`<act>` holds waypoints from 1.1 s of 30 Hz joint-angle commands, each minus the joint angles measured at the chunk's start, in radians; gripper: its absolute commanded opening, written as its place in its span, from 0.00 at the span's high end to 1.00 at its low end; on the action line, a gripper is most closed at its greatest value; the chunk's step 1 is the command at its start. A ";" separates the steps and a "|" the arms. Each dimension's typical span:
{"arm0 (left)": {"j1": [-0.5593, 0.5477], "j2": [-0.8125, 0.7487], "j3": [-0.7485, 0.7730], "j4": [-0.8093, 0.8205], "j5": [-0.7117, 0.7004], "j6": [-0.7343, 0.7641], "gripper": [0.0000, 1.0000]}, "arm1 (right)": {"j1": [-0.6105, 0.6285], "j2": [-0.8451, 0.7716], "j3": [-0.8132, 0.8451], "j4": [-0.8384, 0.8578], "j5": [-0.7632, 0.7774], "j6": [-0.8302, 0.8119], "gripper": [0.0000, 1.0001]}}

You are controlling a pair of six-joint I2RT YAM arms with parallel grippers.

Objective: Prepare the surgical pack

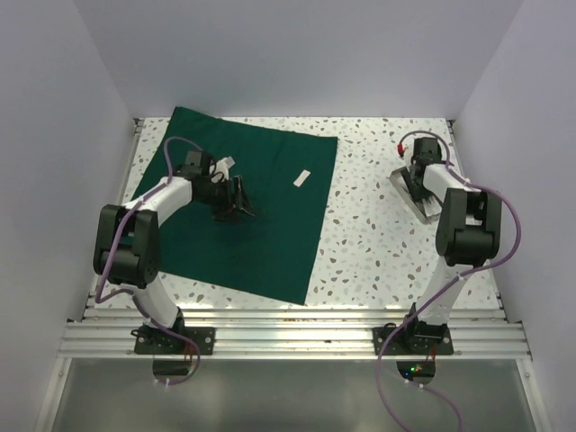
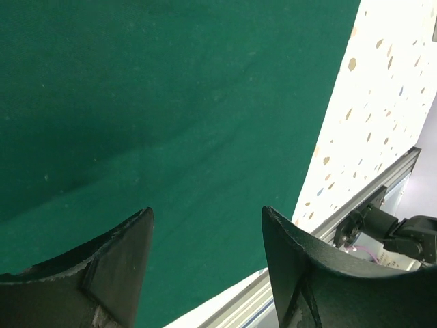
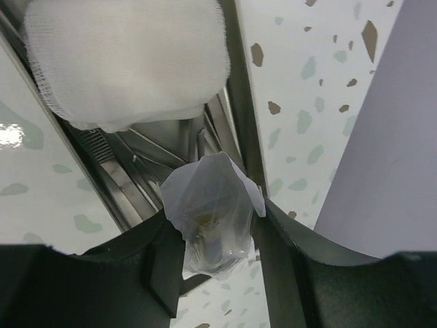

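The dark green drape (image 1: 261,216) lies flat on the left half of the table, and it fills the left wrist view (image 2: 171,123). A small white strip (image 1: 302,177) lies on its far right part. My left gripper (image 1: 236,207) hovers over the middle of the drape, jaws open and empty (image 2: 208,273). My right gripper (image 1: 419,180) is over the metal tray (image 1: 430,212) at the far right. It is part open around a small clear plastic packet (image 3: 205,198). A white gauze pad (image 3: 130,61) lies in the tray (image 3: 235,102) beyond the packet.
The speckled tabletop (image 1: 378,225) lies between the drape and the tray. An aluminium rail (image 1: 297,337) runs along the near edge. White walls close in the left, right and far sides.
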 commanded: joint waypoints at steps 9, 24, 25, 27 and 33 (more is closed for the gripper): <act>0.007 0.045 0.056 0.017 0.005 0.004 0.32 | 0.007 0.055 0.054 -0.003 -0.046 -0.008 0.39; 0.005 0.069 0.122 0.000 0.000 0.015 0.29 | 0.010 -0.128 0.086 -0.091 0.025 0.340 0.12; 0.005 0.069 0.122 0.000 0.002 0.012 0.29 | 0.012 -0.136 0.113 -0.111 0.017 0.355 0.12; 0.005 0.065 0.117 0.001 0.005 0.004 0.29 | 0.024 -0.156 0.135 -0.160 0.014 0.413 0.12; 0.004 0.075 0.146 -0.019 -0.020 -0.011 0.31 | 0.171 -0.136 0.238 -0.277 -0.038 0.726 0.14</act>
